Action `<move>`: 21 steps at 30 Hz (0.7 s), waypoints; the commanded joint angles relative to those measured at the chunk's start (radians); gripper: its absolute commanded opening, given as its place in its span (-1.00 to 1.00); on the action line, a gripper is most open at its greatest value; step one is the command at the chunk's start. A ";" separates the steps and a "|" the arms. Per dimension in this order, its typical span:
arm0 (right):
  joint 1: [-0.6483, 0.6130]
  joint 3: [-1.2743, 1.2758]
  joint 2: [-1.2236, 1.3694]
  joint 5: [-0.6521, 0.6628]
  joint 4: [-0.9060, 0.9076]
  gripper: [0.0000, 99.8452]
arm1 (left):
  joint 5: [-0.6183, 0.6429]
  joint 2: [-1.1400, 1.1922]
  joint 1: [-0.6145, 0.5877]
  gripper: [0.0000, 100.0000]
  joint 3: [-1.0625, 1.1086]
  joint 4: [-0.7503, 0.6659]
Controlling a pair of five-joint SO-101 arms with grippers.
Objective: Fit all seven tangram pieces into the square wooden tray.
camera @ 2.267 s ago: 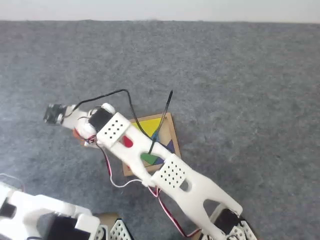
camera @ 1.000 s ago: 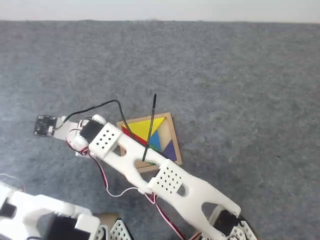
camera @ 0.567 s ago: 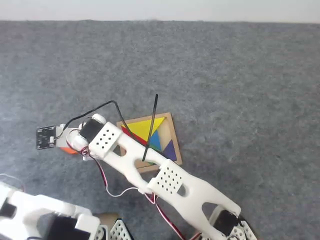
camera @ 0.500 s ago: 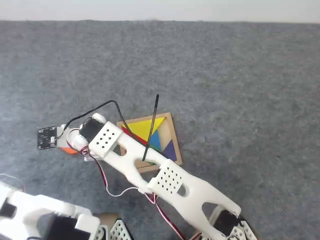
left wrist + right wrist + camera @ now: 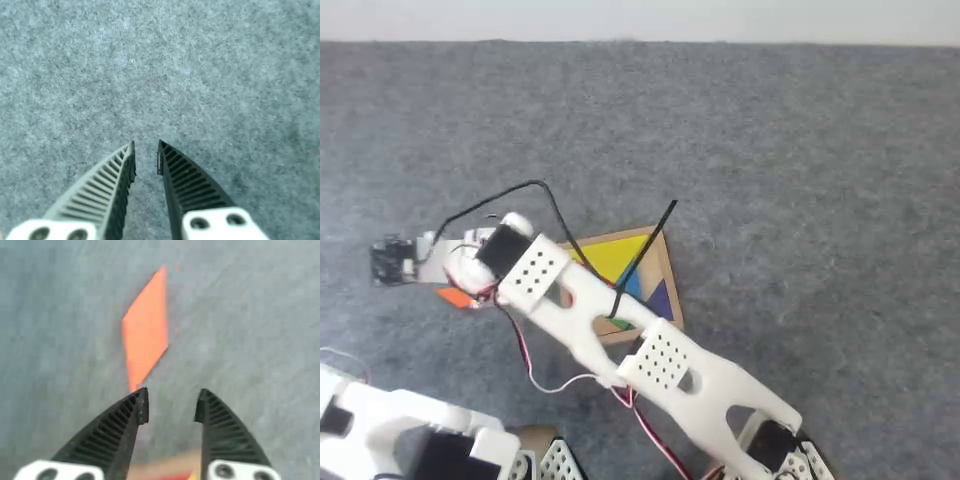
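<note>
- One flat orange parallelogram (image 5: 146, 332) lies on the grey felt-covered bench (image 5: 800, 150), outside the square wooden tray (image 5: 668, 270) but near it.
- Five pieces show inside the tray: yellow triangle (image 5: 610, 258), blue piece (image 5: 632, 285), purple piece (image 5: 660, 297), and parts of the red and green pieces.
- Right claw (image 5: 171, 407) gapes empty beside the parallelogram's corner.
- Left claw (image 5: 145, 150) is barely parted over bare felt.

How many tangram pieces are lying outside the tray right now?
1: the orange piece on the carpet, apart from the tray, just ahead of the right gripper. The arm may hide others.
</note>
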 commanded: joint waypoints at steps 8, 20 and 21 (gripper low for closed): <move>-0.113 -0.015 0.154 -0.233 -0.418 -0.92 | 0.008 -0.046 -0.005 -0.86 -0.008 -0.017; -0.077 -0.014 0.122 -0.175 -0.225 -0.98 | 0.008 -0.046 -0.012 -0.86 -0.008 -0.017; -0.059 -0.014 0.120 -0.149 -0.185 -0.98 | 0.008 -0.046 -0.023 -0.86 -0.008 -0.017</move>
